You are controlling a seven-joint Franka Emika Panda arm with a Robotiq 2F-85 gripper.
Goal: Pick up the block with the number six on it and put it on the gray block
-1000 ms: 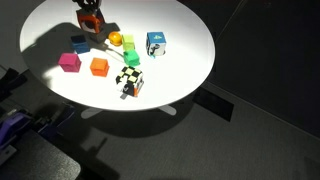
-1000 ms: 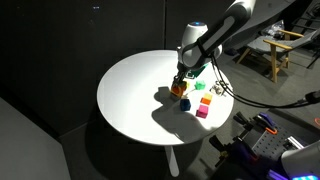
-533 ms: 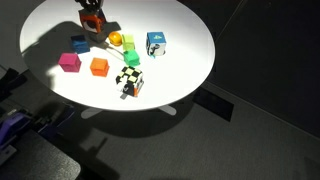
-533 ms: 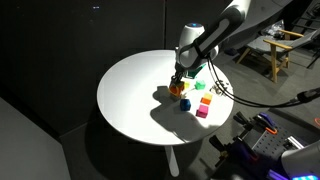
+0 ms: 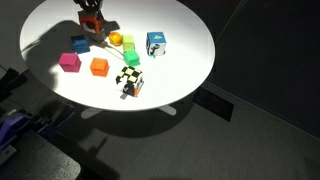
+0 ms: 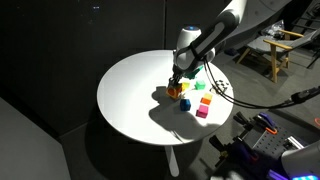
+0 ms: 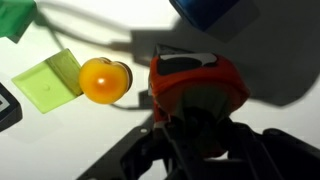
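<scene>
My gripper point(image 7: 196, 122) is shut on a small orange cube point(image 7: 196, 78) at the far side of the round white table point(image 5: 180, 70). No green figure shows on the faces I see. The gripper point(image 5: 90, 14) and its cube point(image 5: 92, 27) are above the table, and the cube does not touch it. In an exterior view the gripper point(image 6: 177, 82) holds the cube point(image 6: 177, 90) next to the block cluster. I cannot make out a gray block. A dark shadow lies beside the held cube.
A blue cube point(image 5: 79, 44), pink cube point(image 5: 69, 62), plain orange cube point(image 5: 99, 67), yellow ball point(image 5: 115, 40), yellow-green block point(image 5: 128, 44), blue-white block point(image 5: 156, 43) and checkered block point(image 5: 130, 80) lie near. The ball point(image 7: 104, 80) and yellow-green block point(image 7: 48, 80) sit just beside the gripper.
The arm has shifted slightly toward the table's middle in an exterior view. The orange cube stays between the jaws. The other blocks have not moved.
</scene>
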